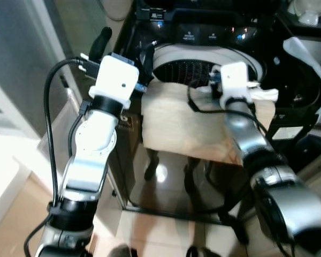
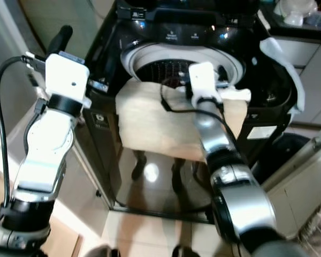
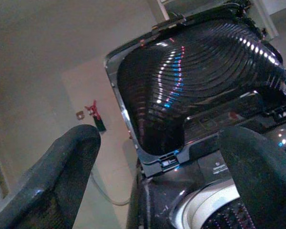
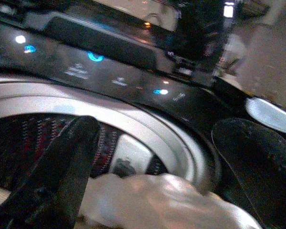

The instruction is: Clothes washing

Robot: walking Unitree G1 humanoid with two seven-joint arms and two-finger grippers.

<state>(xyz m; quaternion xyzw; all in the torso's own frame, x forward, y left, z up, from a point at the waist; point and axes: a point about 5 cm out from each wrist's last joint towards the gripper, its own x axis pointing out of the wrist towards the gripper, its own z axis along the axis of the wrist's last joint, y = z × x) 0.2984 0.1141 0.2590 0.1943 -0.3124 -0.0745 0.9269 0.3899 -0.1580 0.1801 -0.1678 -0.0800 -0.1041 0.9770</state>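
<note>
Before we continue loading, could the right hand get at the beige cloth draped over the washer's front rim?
Probably yes: the right hand hovers open directly above the beige cloth, only a white cloth between them.

Head stereo pair plus two wrist cameras, all trained on a top-loading washing machine (image 1: 203, 37).

Both eye views look forward and down from above onto the open drum (image 2: 171, 67) and both arms. Left wrist view looks up close at the raised lid (image 3: 195, 90). Right wrist view sits very near the drum rim (image 4: 148, 129) and control panel (image 4: 109, 71).
</note>
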